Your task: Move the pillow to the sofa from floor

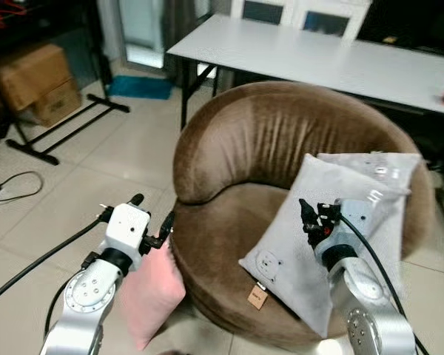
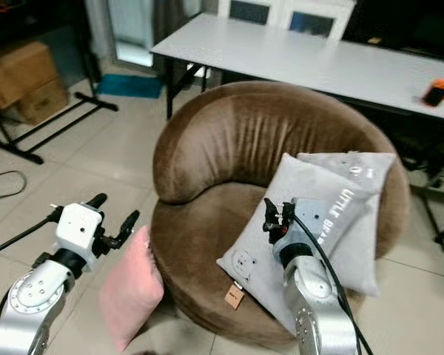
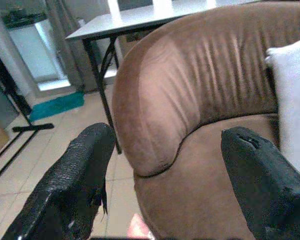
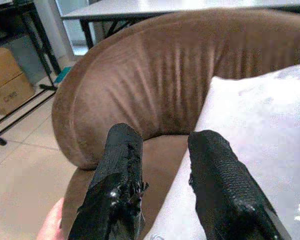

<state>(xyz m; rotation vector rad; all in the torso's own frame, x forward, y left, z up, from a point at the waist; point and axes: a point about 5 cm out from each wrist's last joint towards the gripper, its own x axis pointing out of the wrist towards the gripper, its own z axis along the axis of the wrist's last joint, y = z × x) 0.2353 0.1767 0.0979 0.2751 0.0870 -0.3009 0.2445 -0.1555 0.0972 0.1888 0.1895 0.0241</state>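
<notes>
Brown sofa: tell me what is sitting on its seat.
Two grey pillows lean on the brown sofa's right side, one hiding much of the other. The pink pillow is beside it, on the floor.

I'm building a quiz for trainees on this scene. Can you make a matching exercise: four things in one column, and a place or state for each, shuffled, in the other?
Things:
1. pink pillow
2. grey pillows
3. left pincer
4. cardboard boxes

Places or states:
A. on the seat of the brown sofa
B. on the floor against the sofa's front
C. on the floor at the robot's far left
D. open, above the pink pillow

Pairs: 1-B, 2-A, 3-D, 4-C
</notes>
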